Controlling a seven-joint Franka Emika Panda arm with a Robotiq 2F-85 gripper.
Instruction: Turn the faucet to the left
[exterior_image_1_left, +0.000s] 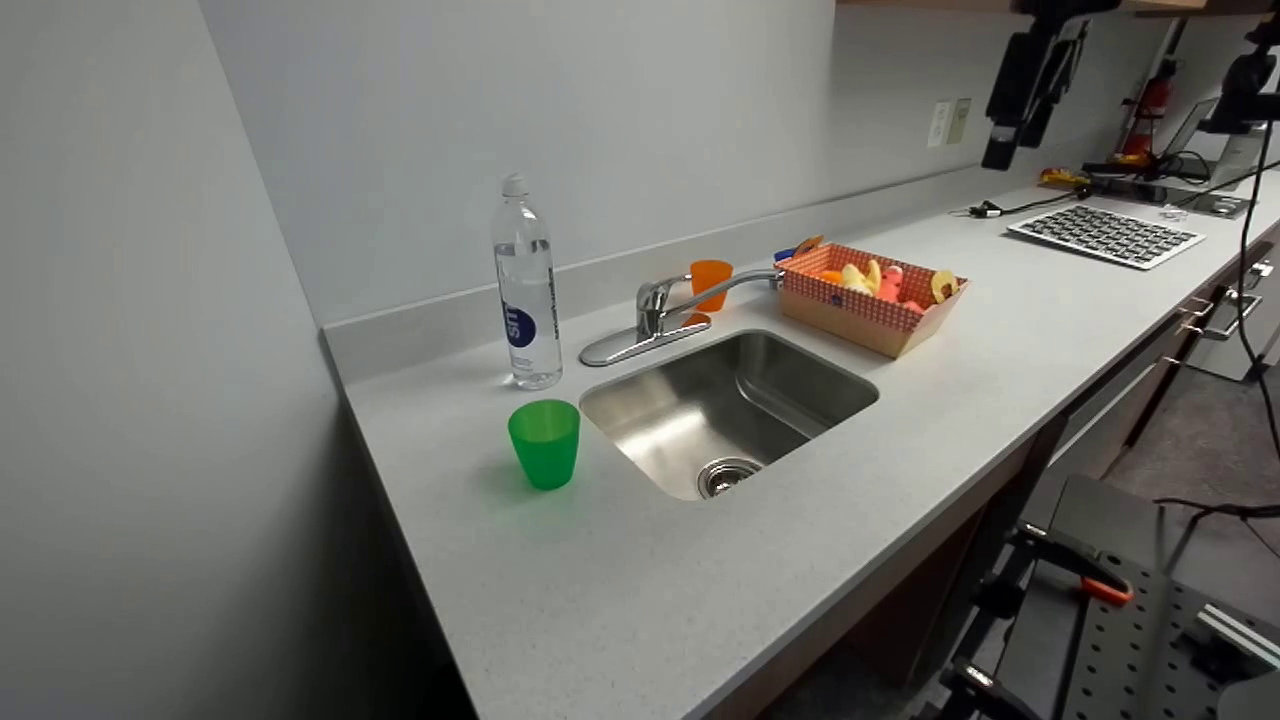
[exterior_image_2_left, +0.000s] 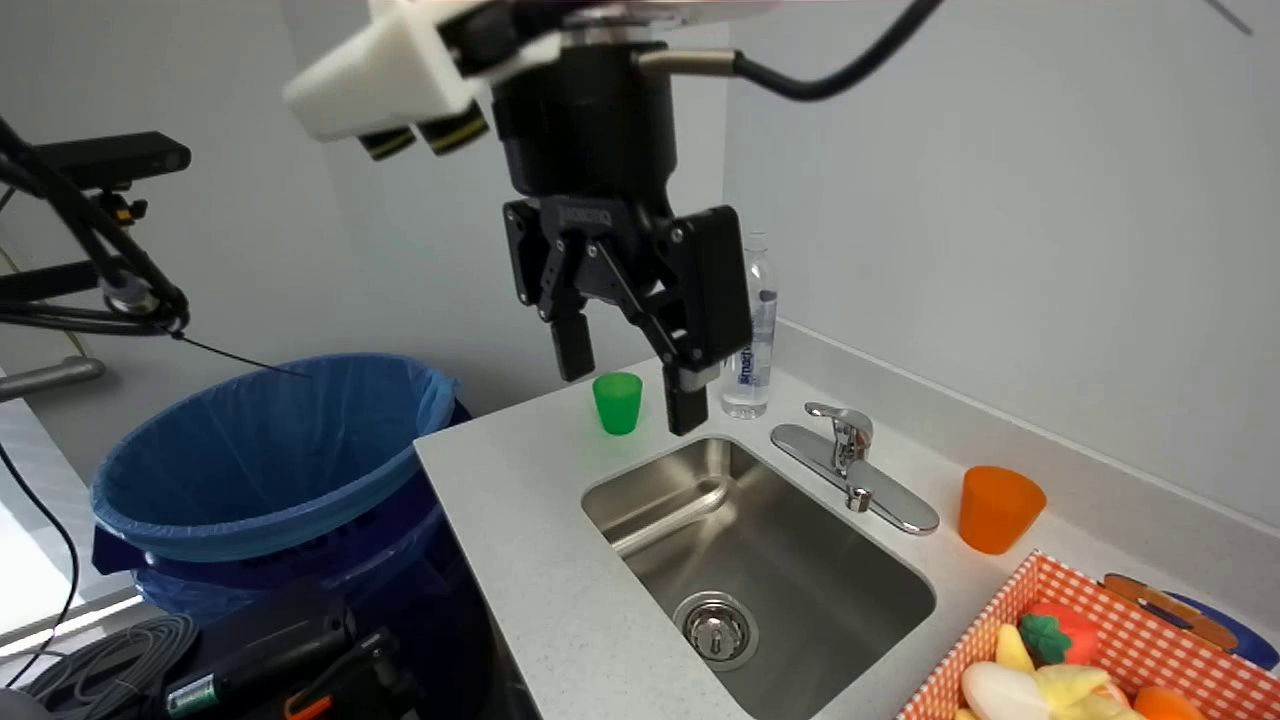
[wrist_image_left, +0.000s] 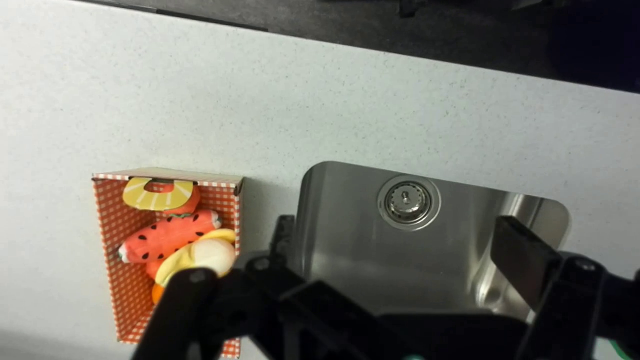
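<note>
One faucet (exterior_image_1_left: 652, 315), long spout (exterior_image_1_left: 720, 288) toward basket (exterior_image_1_left: 840, 316).

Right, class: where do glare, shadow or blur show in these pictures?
In an exterior view, glare on the sink, green tint by the green cup; in an exterior view, the white block blurred; in the wrist view, the gripper dark and soft, the drain sharper, shadow beside the basket.

You get the sink (exterior_image_1_left: 668, 422) obliquely from above in both exterior views, green cup (exterior_image_1_left: 546, 446) near left or gingham basket (exterior_image_2_left: 1158, 652) near right; wrist view, steeply downward.
</note>
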